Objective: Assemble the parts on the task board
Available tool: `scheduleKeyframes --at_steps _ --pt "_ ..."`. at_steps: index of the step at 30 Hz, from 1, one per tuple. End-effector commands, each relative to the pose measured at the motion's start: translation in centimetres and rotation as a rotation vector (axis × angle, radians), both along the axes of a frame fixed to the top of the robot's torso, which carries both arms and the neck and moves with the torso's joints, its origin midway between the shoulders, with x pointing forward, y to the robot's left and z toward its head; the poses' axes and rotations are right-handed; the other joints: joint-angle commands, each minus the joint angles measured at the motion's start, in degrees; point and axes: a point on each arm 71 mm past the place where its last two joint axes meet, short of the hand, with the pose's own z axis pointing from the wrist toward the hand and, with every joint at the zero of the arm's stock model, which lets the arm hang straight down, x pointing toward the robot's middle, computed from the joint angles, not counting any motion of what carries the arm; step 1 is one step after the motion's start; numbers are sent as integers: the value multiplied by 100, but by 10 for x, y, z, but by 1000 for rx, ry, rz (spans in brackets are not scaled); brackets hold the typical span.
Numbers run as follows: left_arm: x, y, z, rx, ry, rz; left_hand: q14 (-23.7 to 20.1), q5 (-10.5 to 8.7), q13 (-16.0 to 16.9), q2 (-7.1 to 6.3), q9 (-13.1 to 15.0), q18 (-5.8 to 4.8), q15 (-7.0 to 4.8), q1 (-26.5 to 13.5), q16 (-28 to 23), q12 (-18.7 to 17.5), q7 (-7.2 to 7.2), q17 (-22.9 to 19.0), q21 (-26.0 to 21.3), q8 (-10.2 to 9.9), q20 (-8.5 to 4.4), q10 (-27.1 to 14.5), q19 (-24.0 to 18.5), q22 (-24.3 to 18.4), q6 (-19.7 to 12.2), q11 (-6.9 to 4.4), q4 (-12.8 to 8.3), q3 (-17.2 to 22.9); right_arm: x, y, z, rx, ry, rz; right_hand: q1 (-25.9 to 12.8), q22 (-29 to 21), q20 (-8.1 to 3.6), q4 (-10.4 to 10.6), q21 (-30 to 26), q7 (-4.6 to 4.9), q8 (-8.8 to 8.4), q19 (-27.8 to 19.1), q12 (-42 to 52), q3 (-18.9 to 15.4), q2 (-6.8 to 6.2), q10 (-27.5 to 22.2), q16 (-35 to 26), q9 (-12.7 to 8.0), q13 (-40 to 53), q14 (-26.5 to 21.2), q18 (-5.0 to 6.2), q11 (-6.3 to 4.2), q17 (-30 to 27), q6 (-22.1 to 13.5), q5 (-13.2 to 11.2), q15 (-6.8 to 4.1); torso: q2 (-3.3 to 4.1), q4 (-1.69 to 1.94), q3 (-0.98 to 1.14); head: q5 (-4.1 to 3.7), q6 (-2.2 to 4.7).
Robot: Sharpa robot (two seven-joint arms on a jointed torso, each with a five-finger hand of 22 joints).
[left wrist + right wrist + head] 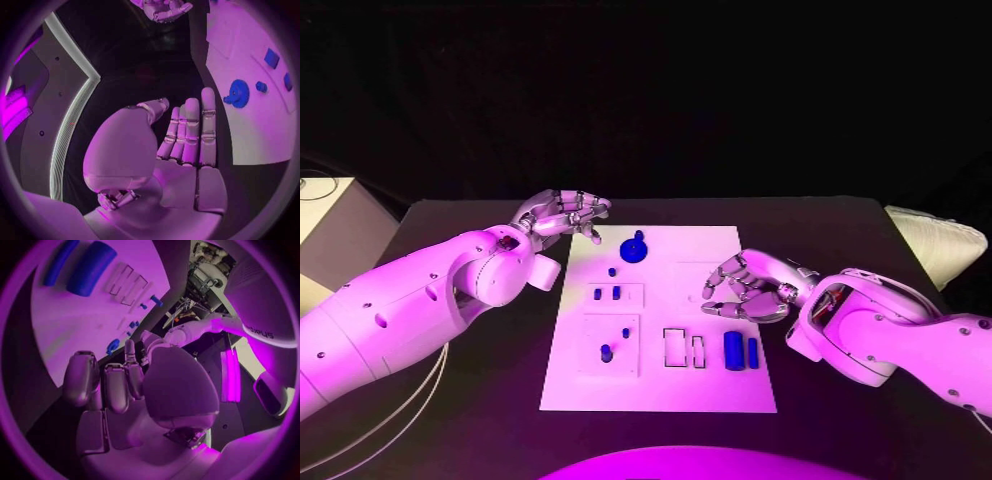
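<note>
On the black bench (459, 400) lies the white board (661, 390); nearest, at its right, two blue cylinders (734, 350) lie side by side next to two outlined slots (675, 347); left of these, small blue parts (606, 352) sit in a square recess; farther on, two little pegs (606, 293); the right hand (747, 287) hovers over the board's right edge, fingers curled in, holding nothing; at the far end a blue gear (635, 248); the left hand (563, 215), beside the far left corner, is partly open and empty, fingers bent.
</note>
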Motion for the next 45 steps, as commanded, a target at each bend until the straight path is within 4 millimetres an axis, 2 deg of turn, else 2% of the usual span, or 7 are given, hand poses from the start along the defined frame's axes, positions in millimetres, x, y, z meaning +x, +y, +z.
scheduleKeyframes --at_steps 1,3,6,17,24,31,45 --pt "-1 -2 1 -20 -10 -8 -39 11 -6 17 -7 87 17 37 -39 19 101 -10 -24 12 23 -43 31 -7 -39 8 26 -6 -5 -14 -13 -72 225 -53 -292 329 -47 10 272 -43 129 263 290 -100 39 224 184 112 745 356 -73 -21 370 0 -41 -36 -21 -35 7 -111 -28" --pt "-1 -3 0 -20 -9 -9 -39 11 -5 19 -9 87 16 40 -40 27 99 -10 -27 17 24 -33 32 -10 -40 5 28 -7 -7 -25 -15 -122 248 -92 -628 513 -59 11 532 -68 206 311 419 -239 100 360 331 187 995 409 -120 -41 679 -14 93 -55 -29 -45 12 -144 -45" --pt "-3 -3 -1 -21 -7 -12 -39 11 -5 19 -9 87 16 40 -40 27 99 -10 -27 17 24 -33 32 -10 -40 5 28 -7 -11 -33 -16 -166 258 -132 -726 601 -69 22 657 -81 245 332 458 -295 139 404 382 223 1076 427 -141 -50 793 -11 114 -59 -35 -50 13 -175 -71" --pt "-7 -6 0 -22 -5 -23 -39 11 -5 19 -9 87 16 40 -40 27 99 -10 -27 17 24 -33 32 -10 -40 5 28 -7 -23 -44 -21 -265 251 -211 -948 721 -96 26 810 -145 390 350 478 -498 150 444 455 310 1152 451 -166 -103 963 89 192 -97 -54 -57 -25 -257 -201" --pt "-8 -8 0 -24 -4 -29 -39 11 -5 19 -9 87 16 40 -40 27 99 -10 -27 17 24 -33 32 -10 -40 5 28 -7 -29 -38 -29 -300 251 -213 -1042 770 -109 28 874 -162 434 359 475 -629 138 451 480 338 1166 461 -177 -118 1025 96 170 -110 -74 -76 -39 -241 -272" --pt "-9 -9 0 -26 -3 -34 -36 12 -5 19 -12 88 14 46 -39 36 98 -9 -31 26 23 -24 36 -14 -42 3 31 -9 -31 -29 -34 -316 222 -204 -1103 790 -112 31 895 -163 456 359 461 -757 141 444 490 353 1160 465 -181 -119 1051 78 160 -112 -59 -67 -28 -244 -283" --pt "-9 -9 0 -25 2 -38 -35 12 -6 19 -14 88 13 45 -39 37 98 -9 -32 28 23 -23 38 -15 -43 3 33 -10 -34 -14 -50 -347 225 -188 -1095 836 -113 24 965 -166 471 373 463 -823 148 450 508 363 1171 474 -195 -122 1097 73 148 -114 -62 -62 -33 -220 -338"
